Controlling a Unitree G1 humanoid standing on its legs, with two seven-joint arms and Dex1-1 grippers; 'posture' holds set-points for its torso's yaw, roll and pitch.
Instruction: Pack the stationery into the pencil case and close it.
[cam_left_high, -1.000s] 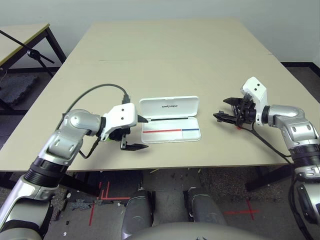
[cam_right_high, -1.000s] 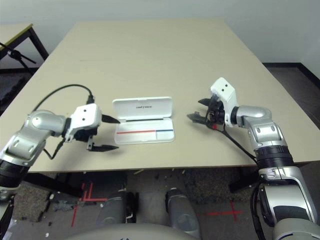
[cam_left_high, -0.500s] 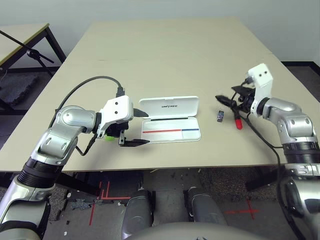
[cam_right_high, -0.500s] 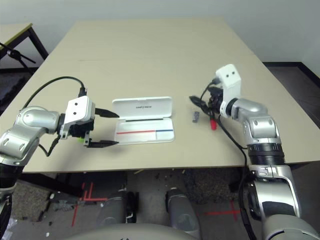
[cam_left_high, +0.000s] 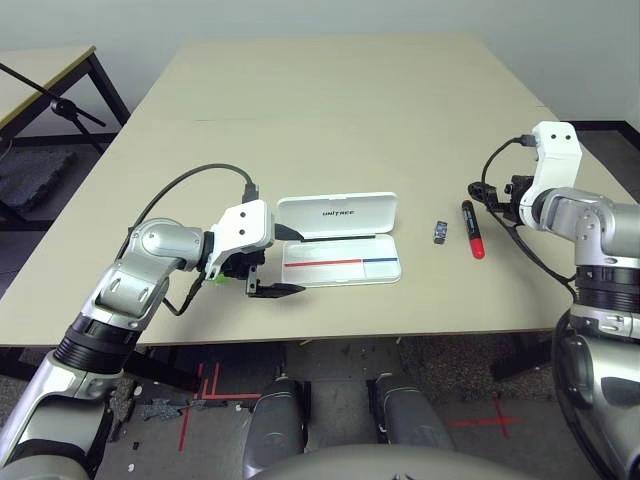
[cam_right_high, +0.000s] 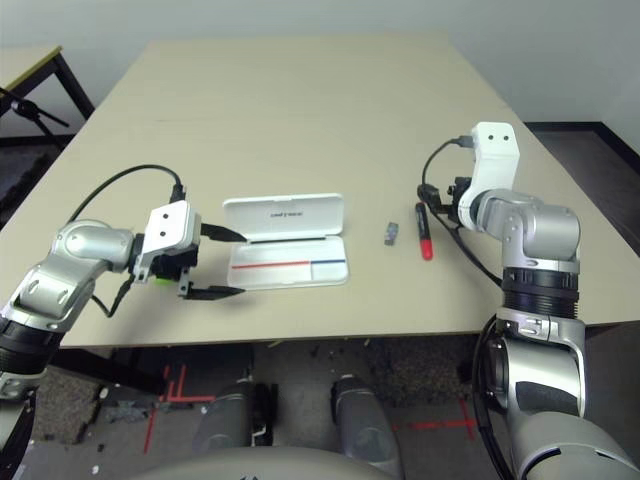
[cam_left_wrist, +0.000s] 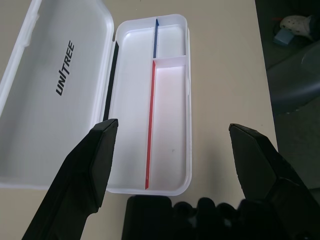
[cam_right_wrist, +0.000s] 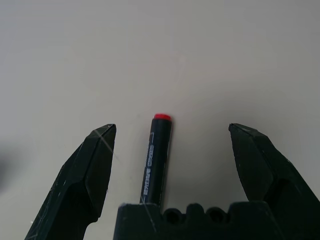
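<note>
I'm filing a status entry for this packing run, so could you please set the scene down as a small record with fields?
pencil case: white box, lid open, compartments empty
red and black marker: on the table, near the right end effector, not gripped
small dark piece: on the table between case and marker
green item: partly hidden under the left arm
left end effector: beside the case, fingers apart, holding nothing
right end effector: fingers apart, holding nothing
packing: not yet begun
</note>
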